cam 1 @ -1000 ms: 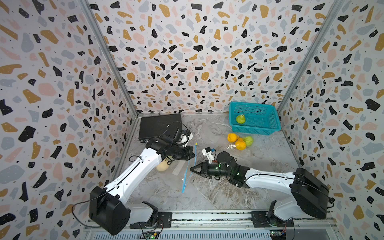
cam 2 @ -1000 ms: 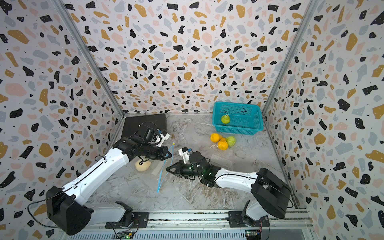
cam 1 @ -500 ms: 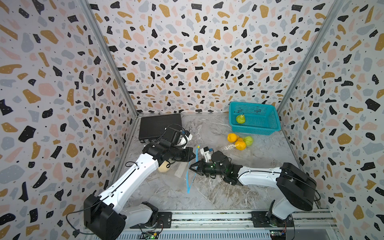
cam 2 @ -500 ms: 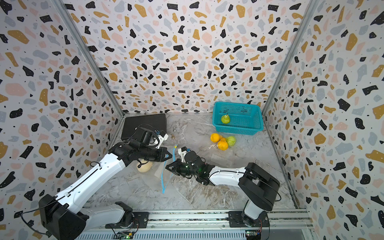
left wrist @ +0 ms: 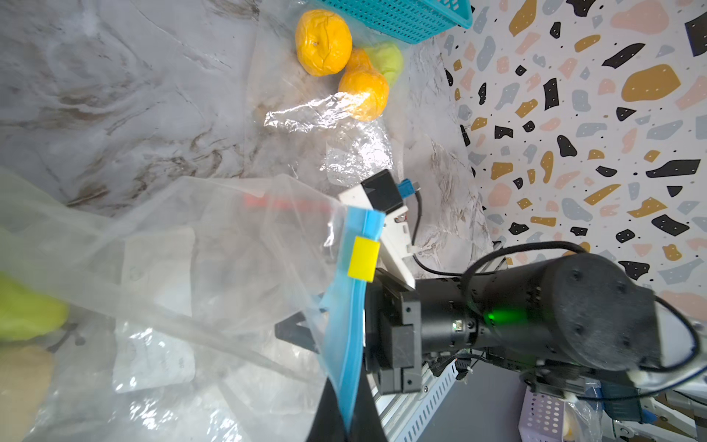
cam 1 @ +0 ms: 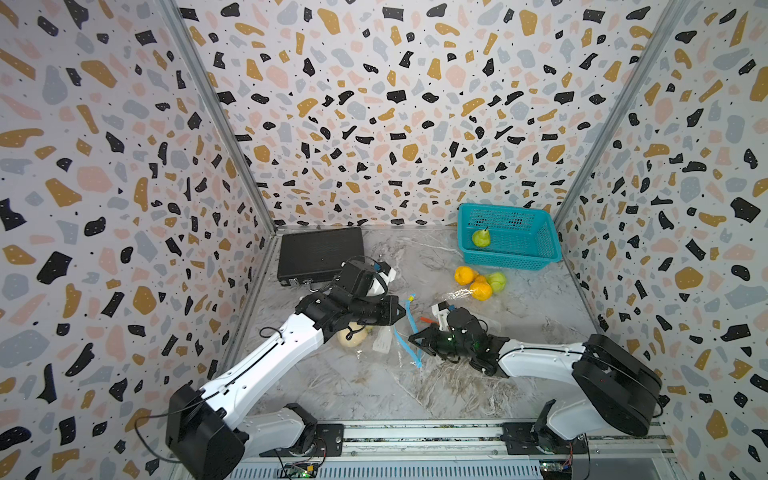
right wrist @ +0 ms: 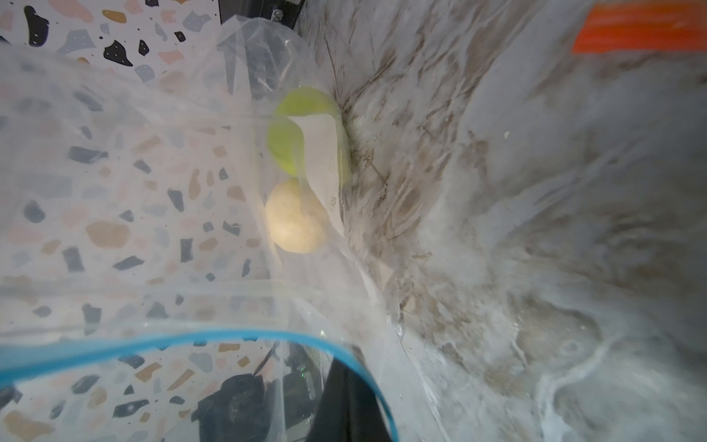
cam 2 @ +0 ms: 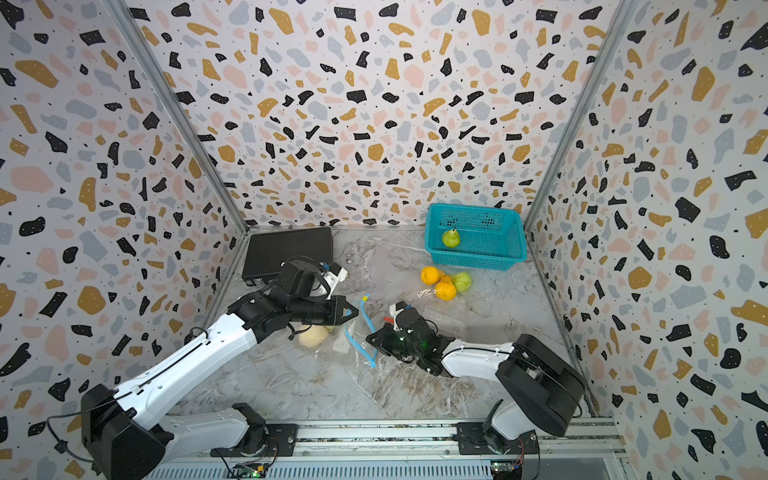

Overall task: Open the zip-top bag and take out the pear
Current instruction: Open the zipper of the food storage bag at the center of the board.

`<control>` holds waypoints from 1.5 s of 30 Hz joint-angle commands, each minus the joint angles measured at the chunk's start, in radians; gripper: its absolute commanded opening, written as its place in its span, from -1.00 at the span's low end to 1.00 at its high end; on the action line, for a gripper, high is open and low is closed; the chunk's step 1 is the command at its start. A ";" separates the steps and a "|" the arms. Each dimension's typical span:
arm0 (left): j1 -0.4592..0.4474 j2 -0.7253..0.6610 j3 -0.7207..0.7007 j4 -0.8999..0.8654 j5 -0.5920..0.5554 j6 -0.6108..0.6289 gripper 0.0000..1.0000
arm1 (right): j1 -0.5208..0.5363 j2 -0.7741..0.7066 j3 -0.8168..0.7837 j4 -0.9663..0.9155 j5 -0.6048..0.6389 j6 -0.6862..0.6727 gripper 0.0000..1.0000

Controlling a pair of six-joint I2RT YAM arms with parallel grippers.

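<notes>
A flat black box (cam 1: 318,253) lies at the far left of the marbled tabletop (cam 1: 374,395), in the back corner. Just in front of it the left arm reaches inward. The left tool (cam 1: 402,311) is closed, pinching the blue zip strip (left wrist: 355,317) of the zip-top bag (cam 1: 388,345). In the left wrist view the strip runs straight down into the black fingers (left wrist: 325,421), and the yellow slider (left wrist: 363,258) sits a little way along it.

The bag is clear and crumpled and lies on the tabletop between the two tools, with its far end under the left arm. The pear (right wrist: 290,149) is inside the bag, green, at the end away from the mouth. It touches a pale round item (right wrist: 296,222) beside it, and a white label (right wrist: 323,160) on the bag covers part of it. In both top views only a sliver of green shows next to the pale item, under the left arm.

To the right, the right tool (cam 1: 412,338) sits low over the tabletop, closed on another stretch of the blue strip. The right wrist view shows the strip curving down into its dark fingers. The two gripped stretches stand apart, but how far the mouth gapes I cannot tell. A red strip (cam 1: 426,320) lies just beside this tool.

Farther right is a second clear bag (cam 1: 459,296) holding two oranges (cam 1: 464,275) and a round green fruit (cam 1: 496,281). Behind it, in the back right corner, a teal basket (cam 1: 519,259) holds another pear (cam 1: 481,237), standing upright.
</notes>
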 commanded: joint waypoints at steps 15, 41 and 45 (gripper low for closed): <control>-0.059 0.070 0.049 0.123 -0.035 -0.054 -1.00 | 0.041 -0.039 0.012 0.178 -0.218 0.112 -0.59; 0.156 -0.296 -0.038 -0.025 -0.160 -0.060 0.81 | -0.051 0.313 0.029 0.329 -0.209 0.089 -0.25; 0.382 -0.286 -0.090 -0.068 -0.185 0.021 0.84 | -0.057 0.314 0.034 0.335 -0.224 0.078 -0.24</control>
